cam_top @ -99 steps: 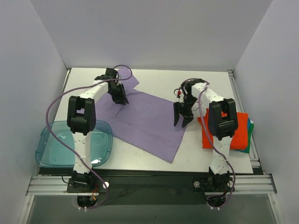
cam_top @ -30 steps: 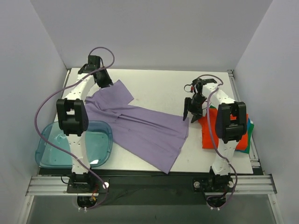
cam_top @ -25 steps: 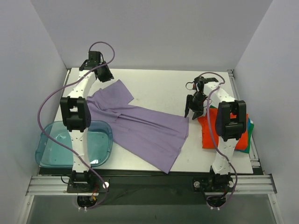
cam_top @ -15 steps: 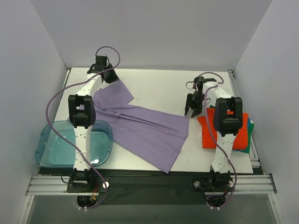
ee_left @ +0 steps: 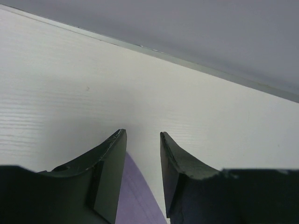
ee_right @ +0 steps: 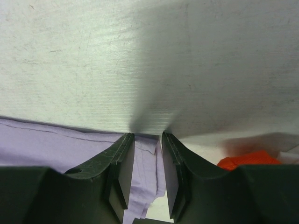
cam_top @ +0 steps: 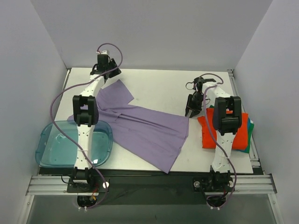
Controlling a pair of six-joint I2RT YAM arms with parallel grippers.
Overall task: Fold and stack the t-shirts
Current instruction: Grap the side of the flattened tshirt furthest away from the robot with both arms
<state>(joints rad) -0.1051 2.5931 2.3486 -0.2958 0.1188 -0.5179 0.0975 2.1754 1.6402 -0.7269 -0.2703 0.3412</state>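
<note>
Purple shirt (cam_top: 140, 126) lies spread at centre, unfolded; orange shirt (cam_top: 236, 135) sits folded at right over a green edge (cam_top: 251, 127). Left gripper (ee_left: 142, 140) and right gripper (ee_right: 148, 137), jaws slightly parted, are at the purple shirt's upper corners, the right straddling one, the left still in the air just behind the other.

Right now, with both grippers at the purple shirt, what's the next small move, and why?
Probably close the right gripper on the corner of the lavender shirt. Its jaws stand apart with that hem lying between them, beside the orange shirt. The left gripper, also open, hovers just behind another tip of the same cloth, so it likely must reach it before it pinches too.
</note>
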